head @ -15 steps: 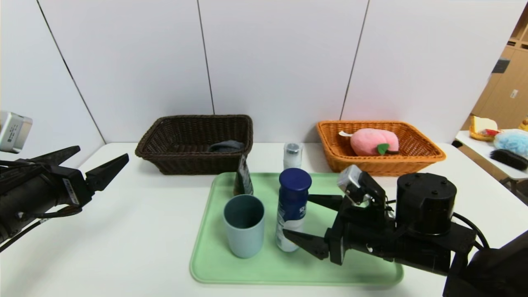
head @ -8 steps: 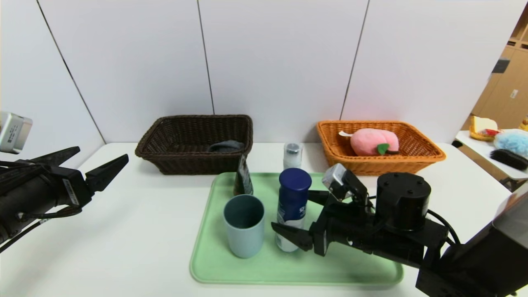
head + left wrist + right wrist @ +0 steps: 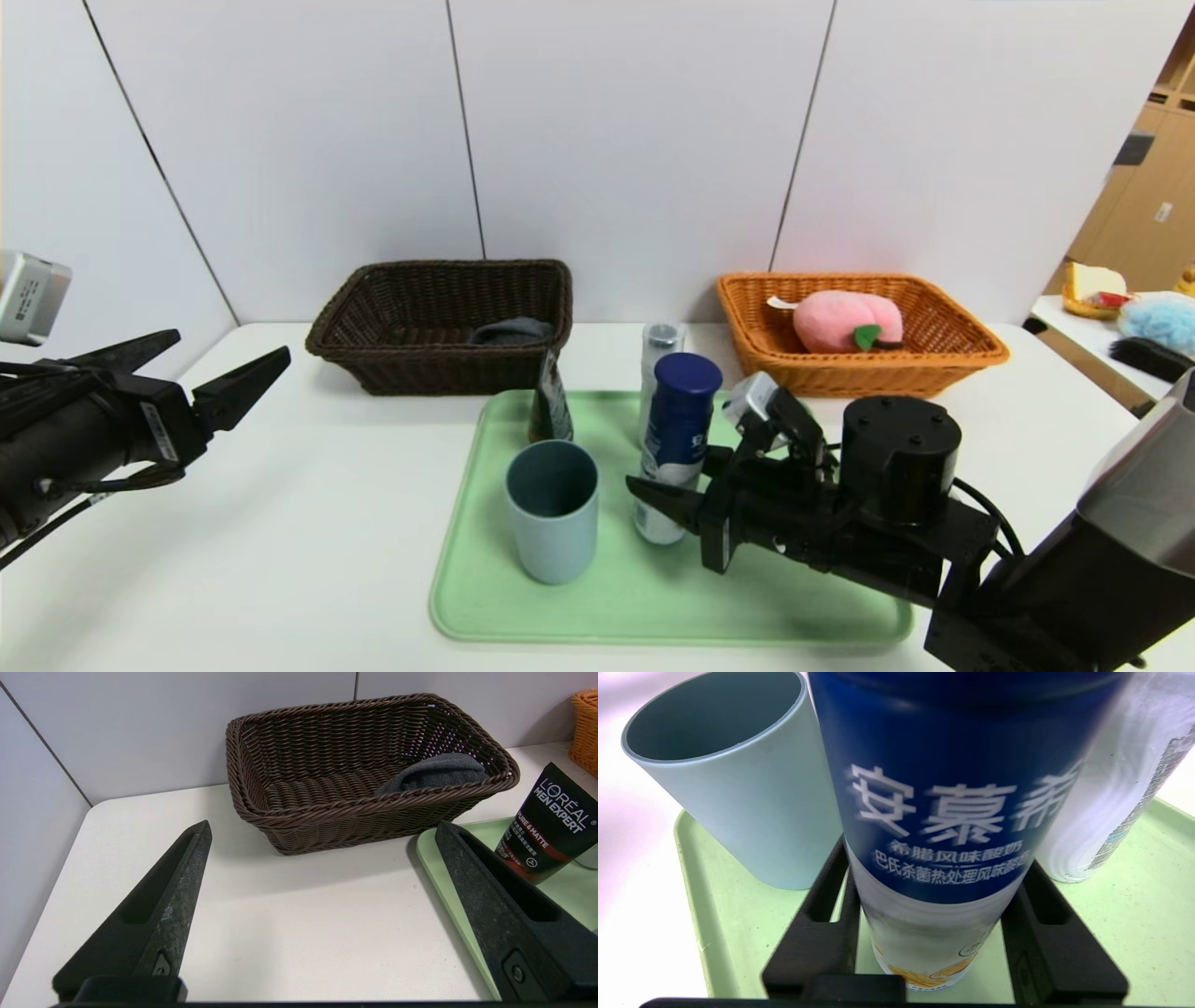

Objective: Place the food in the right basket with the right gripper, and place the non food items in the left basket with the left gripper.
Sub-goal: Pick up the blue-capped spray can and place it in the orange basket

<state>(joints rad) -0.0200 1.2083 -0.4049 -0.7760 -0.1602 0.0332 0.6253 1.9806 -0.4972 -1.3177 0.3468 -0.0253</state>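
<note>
Two end effectors in head view: right end effector [image 3: 686, 481] clamped low on the tall white navy-capped bottle [image 3: 674, 446], tilted over the green plastic tray [image 3: 597, 611], presumably to lift it towards the orange wicker basket [image 3: 943, 359] holding the pink plush peach [image 3: 845, 320]. Left end effector [image 3: 219, 369] parked, fingers apart. Slim grey-capped bottle [image 3: 659, 343] partly hidden.

Left wrist: dark brown wicker basket [image 3: 327, 816] holds folded grey cloth [image 3: 432, 772]; black squeeze tube [image 3: 546, 821] cut off.

Right wrist: fingers flank the bottle's base; grey-blue cup [image 3: 738, 784] alongside; cap out of frame.
</note>
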